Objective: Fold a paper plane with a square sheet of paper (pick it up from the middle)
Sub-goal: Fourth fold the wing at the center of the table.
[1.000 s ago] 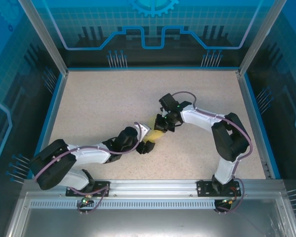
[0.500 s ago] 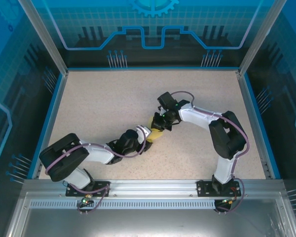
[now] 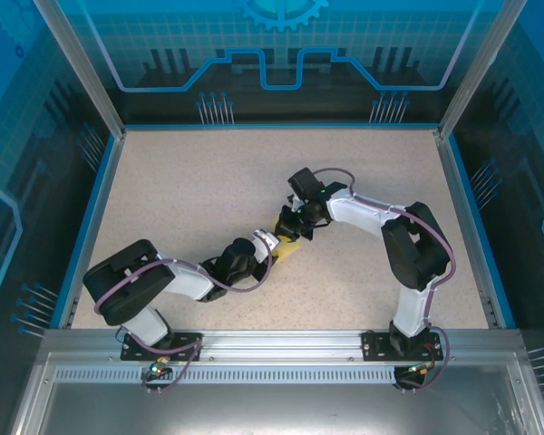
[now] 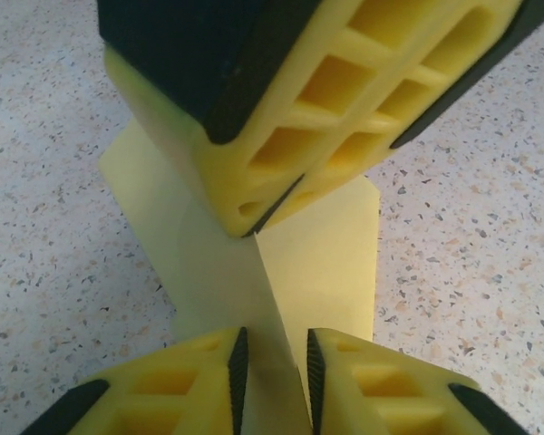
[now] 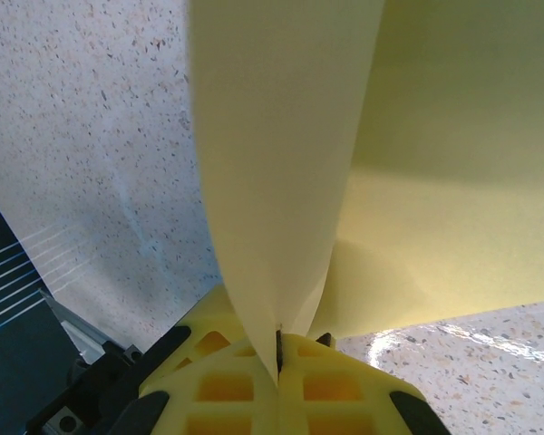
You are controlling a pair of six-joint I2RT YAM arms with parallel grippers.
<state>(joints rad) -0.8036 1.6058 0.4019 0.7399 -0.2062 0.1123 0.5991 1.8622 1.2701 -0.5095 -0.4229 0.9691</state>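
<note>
The yellow sheet of paper (image 3: 291, 248) lies mid-table, folded, with its centre crease raised as a ridge (image 4: 254, 299). My right gripper (image 3: 292, 228) is shut on the far end of that ridge; in its own view the paper (image 5: 281, 136) rises out of its closed jaws (image 5: 279, 349). In the left wrist view the right gripper's fingers (image 4: 344, 100) pinch the fold from above. My left gripper (image 4: 276, 367) straddles the near end of the ridge, pads narrowly apart on either side of it. Whether the folded paper has the paper plane's shape I cannot tell.
The speckled table (image 3: 181, 190) is bordered by a blue rim (image 3: 95, 208) and glass walls. Both arms meet at the middle, with the left forearm (image 3: 190, 281) low along the table and the right elbow (image 3: 415, 249) raised at the right.
My left gripper has lowered a little at the paper, and its jaws have narrowed around the raised fold. The right gripper has shifted slightly left, still holding the paper.
</note>
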